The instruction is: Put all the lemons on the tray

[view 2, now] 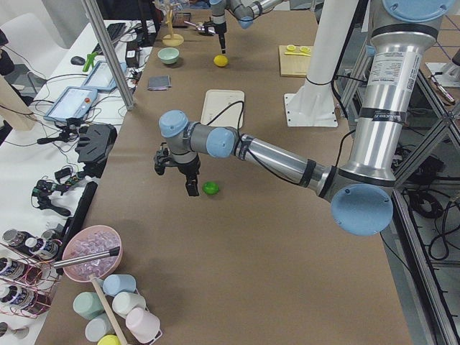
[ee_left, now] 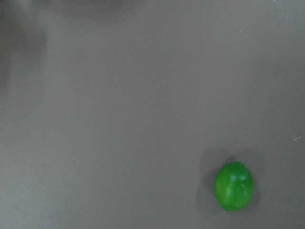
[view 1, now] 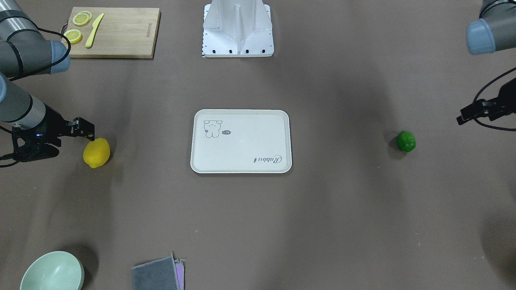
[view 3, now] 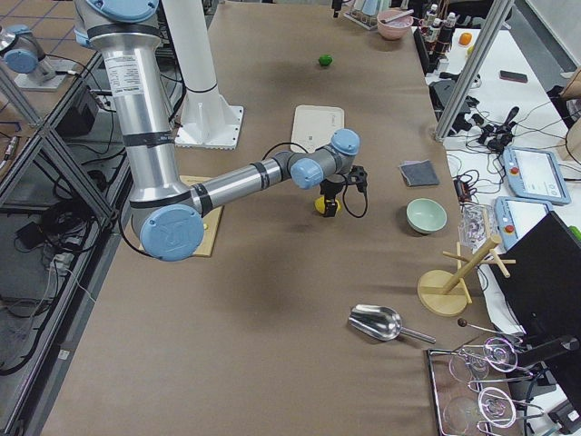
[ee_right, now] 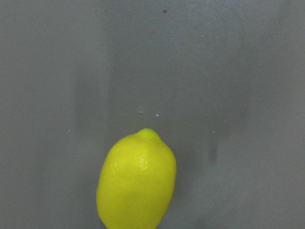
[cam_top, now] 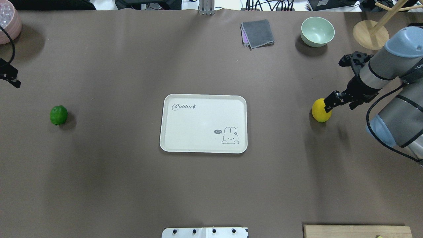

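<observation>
Just above the yellow lemon (view 1: 96, 153) hangs the right end effector (view 1: 86, 131).

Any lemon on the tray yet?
No. The tray holds nothing; the yellow lemon and the green lemon both lie off it, on opposite sides.

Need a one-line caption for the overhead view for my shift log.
Right gripper at the yellow lemon, green lemon alone at left, tray between them holding no fruit yet.
</observation>
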Robot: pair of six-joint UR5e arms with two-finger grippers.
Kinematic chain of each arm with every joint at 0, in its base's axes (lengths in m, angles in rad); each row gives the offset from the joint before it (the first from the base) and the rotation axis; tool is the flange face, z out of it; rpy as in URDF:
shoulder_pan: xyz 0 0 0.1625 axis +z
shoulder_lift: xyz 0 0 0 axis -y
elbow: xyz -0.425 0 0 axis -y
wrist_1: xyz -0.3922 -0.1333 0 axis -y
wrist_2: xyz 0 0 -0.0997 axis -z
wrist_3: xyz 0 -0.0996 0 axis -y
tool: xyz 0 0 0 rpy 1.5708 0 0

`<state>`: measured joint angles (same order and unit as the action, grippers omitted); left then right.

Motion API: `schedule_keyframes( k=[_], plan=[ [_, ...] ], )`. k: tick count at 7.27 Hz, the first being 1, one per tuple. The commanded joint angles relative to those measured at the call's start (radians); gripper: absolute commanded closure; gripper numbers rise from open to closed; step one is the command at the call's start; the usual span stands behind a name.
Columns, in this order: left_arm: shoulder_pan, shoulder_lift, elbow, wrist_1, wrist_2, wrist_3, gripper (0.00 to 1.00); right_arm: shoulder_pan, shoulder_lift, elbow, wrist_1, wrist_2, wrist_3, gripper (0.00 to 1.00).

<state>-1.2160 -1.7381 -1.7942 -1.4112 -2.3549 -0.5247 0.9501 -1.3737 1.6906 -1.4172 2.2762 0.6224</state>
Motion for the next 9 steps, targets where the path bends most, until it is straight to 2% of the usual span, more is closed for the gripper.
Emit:
schedule_keyframes(
  k=[1, 4, 6, 9],
  plan=[
    [0.043, -0.005, -0.004, -0.050, 0.003, -0.083, 0.03, -0.002, 0.016, -0.020, 0.001, 0.000, 0.002, 0.02],
    [0.094, -0.003, 0.013, -0.067, 0.006, -0.103, 0.04, -0.002, 0.086, -0.092, 0.001, 0.000, 0.007, 0.02],
    [0.130, -0.005, 0.086, -0.231, 0.006, -0.220, 0.04, -0.002, 0.104, -0.114, 0.003, 0.000, 0.005, 0.02],
    [0.188, -0.012, 0.121, -0.268, 0.045, -0.259, 0.04, -0.017, 0.116, -0.152, 0.003, 0.000, 0.005, 0.01]
  ],
)
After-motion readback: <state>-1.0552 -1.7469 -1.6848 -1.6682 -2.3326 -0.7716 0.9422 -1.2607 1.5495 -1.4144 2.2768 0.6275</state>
